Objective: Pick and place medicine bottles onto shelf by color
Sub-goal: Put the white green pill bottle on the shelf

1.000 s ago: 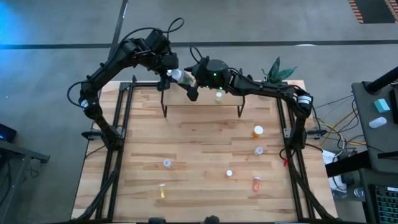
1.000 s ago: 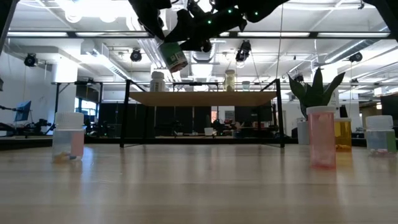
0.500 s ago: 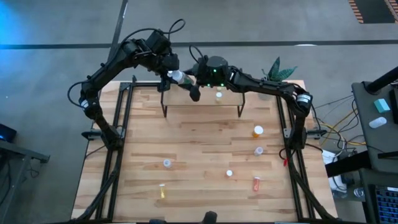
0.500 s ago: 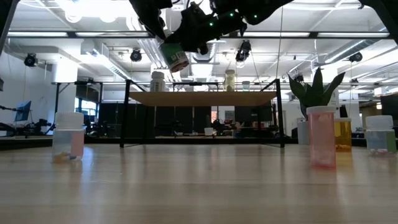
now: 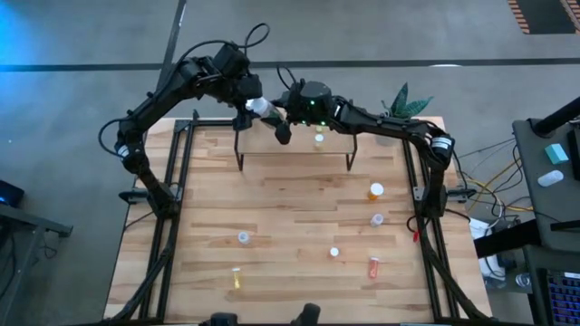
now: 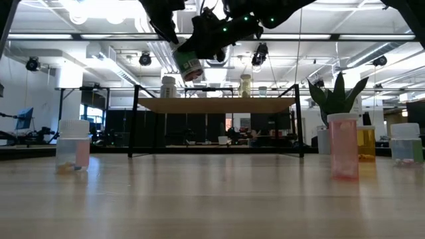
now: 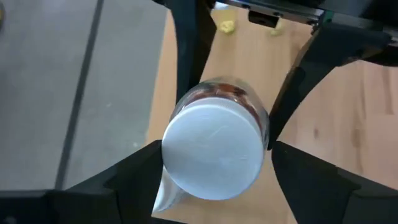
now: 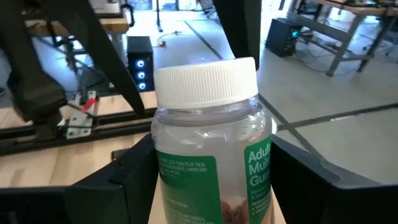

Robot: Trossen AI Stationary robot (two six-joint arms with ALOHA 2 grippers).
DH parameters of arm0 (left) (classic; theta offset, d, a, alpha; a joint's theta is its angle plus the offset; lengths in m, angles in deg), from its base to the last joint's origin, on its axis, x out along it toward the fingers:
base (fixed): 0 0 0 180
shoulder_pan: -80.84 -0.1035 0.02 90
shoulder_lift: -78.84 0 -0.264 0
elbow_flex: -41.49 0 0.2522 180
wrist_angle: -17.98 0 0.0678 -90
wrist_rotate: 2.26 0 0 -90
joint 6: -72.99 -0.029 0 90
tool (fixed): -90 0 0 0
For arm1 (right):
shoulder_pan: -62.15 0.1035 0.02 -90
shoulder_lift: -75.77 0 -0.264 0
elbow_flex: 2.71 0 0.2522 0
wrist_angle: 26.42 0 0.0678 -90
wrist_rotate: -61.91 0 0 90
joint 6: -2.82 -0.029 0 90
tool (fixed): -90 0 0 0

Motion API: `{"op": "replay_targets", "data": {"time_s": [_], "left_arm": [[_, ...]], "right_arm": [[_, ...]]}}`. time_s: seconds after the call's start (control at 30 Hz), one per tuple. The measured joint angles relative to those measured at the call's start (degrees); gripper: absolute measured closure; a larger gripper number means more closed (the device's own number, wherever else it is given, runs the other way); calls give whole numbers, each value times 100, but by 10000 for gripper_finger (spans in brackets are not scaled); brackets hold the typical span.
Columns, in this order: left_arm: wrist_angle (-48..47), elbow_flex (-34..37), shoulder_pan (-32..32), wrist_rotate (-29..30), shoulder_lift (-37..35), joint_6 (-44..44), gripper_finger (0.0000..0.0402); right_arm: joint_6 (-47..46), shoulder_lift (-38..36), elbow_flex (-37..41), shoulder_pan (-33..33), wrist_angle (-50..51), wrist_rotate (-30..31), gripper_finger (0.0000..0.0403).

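Observation:
A clear medicine bottle [image 5: 261,107] with a white cap and a green label hangs in the air over the far left end of the shelf [image 5: 294,149]. My right gripper [image 8: 211,180] is shut on it. My left gripper [image 7: 214,155] is open, its fingers standing close on either side of the white cap [image 7: 211,155]. In the low view the bottle [image 6: 187,63] is tilted above the shelf top [image 6: 216,105]. Other bottles stand on the shelf [image 5: 318,139] and on the table. My right gripper pinches the bottle's body [image 8: 163,186] at the label, below the cap, between its two fingers. The fingers come in about level from the table's right side. The bottle is lifted clear, tilted, its cap toward my left gripper. My left gripper: I cannot tell whether its fingers touch the cap.
Several small bottles stand loose on the table: an orange one [image 5: 375,191], a clear one [image 5: 377,220], a white one [image 5: 334,253], an orange-red one [image 5: 372,266], a clear one [image 5: 243,238] and a yellow one [image 5: 236,278]. A plant [image 5: 403,101] stands at the far right corner.
In the low view my right gripper's fingers have closed in from beside the bottle onto its body. The bottle has tipped a little further and stays in the air over the shelf's left end.

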Motion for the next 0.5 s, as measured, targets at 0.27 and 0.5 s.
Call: {"op": "replay_targets", "data": {"time_s": [0.27,0.5], "left_arm": [[312,32,-4,101,-393,14,121],[990,541,-20,167,-1161,152,121]], "right_arm": [[-347,3,348,-187,-802,170,162],[-561,-5,907,-300,-2124,-44,161]]}}
